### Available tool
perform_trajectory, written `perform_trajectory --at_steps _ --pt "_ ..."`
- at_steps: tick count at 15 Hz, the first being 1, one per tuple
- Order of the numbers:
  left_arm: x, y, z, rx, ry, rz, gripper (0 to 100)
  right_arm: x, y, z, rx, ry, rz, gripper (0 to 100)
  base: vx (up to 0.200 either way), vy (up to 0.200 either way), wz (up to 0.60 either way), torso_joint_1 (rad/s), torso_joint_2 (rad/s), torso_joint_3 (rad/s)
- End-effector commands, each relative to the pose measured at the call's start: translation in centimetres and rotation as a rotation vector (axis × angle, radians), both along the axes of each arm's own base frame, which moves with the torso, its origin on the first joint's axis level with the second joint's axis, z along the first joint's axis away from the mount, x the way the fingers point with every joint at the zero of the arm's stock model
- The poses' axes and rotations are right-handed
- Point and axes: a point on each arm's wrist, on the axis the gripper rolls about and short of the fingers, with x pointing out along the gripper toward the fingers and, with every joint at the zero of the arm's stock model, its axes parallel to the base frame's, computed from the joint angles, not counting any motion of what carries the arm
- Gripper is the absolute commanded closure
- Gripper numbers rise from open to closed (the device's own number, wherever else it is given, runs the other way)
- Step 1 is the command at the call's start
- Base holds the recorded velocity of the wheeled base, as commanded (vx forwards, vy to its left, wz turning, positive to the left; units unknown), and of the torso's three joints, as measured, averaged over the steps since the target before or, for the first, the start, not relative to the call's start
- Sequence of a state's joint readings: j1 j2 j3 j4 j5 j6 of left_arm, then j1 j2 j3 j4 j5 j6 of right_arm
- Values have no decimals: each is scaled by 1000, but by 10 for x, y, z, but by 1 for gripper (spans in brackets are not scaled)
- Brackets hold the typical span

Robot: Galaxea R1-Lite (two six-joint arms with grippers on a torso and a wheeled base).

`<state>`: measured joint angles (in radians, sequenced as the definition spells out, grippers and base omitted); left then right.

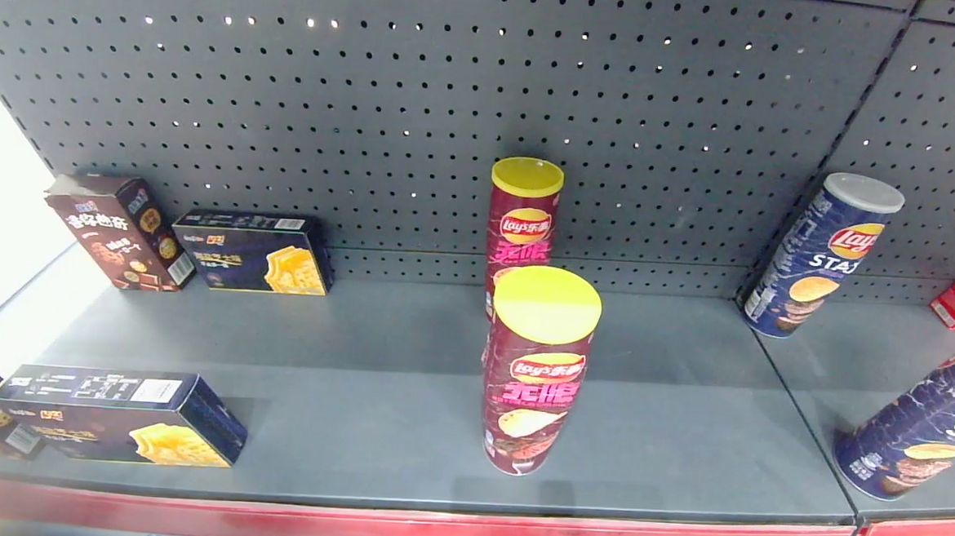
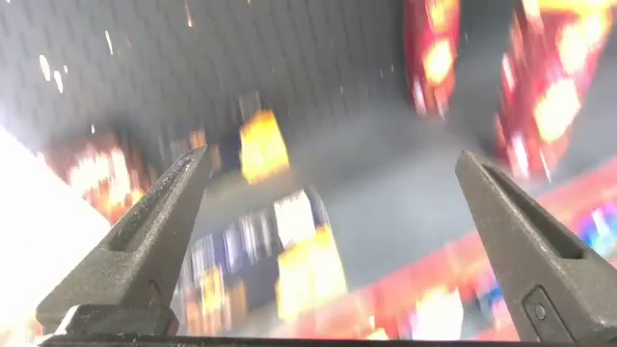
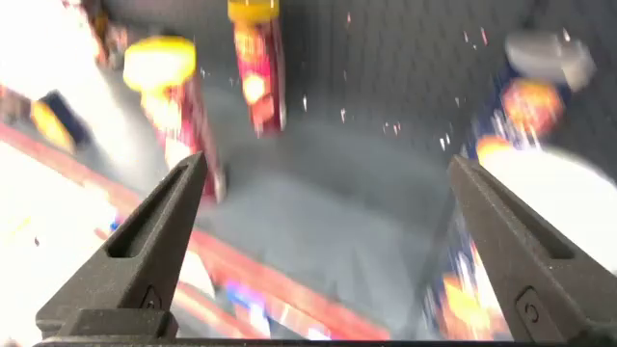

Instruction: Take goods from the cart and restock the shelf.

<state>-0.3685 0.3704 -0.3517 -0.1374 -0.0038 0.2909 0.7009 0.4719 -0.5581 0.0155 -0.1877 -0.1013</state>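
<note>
While our left gripper (image 2: 330,159) and right gripper (image 3: 326,162) hang with jaws apart, red cans (image 1: 537,377) face the shelf (image 1: 681,442)'s front edge, presumably for shoppers.

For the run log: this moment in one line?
left gripper open | right gripper open | front maroon chip can, rear maroon chip can upright on shelf

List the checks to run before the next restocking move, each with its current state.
1. Left end effector open and empty: ok.
2. Right end effector open and empty: ok.
3. Goods in hand to place: not ok, neither holds anything.
4. Bare shelf space left of the front maroon can: ok.
5. That maroon can stands upright: ok.
6. Front blue can upright: cannot tell, it looks tilted at the head view's edge.
</note>
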Motion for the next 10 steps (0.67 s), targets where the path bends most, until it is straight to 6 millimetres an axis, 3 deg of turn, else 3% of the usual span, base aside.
perform_trajectory --at_steps 1,2,4,6,7,10 --pt "-52 19 -53 1 -1 27 0 -29 -24 -39 15 -19 -4 0 0 0 0 0 0 0" --pt "-50 18 -59 11 36 35 0 -29 -25 -63 -4 3 -2 0 0 0 0 0 0 0" --pt "-40 14 -79 35 100 38 0 -27 -23 -90 -33 39 -2 0 0 0 0 0 0 0" --pt "-26 10 -105 50 129 58 0 -25 -20 -135 -75 96 -31 0 0 0 0 0 0 0" --pt "-24 10 -109 51 136 66 0 -24 -19 -147 -83 109 -58 0 0 0 0 0 0 0" --pt "-23 8 -108 24 167 146 0 -17 -9 -145 -100 258 -247 0 0 0 0 0 0 0"
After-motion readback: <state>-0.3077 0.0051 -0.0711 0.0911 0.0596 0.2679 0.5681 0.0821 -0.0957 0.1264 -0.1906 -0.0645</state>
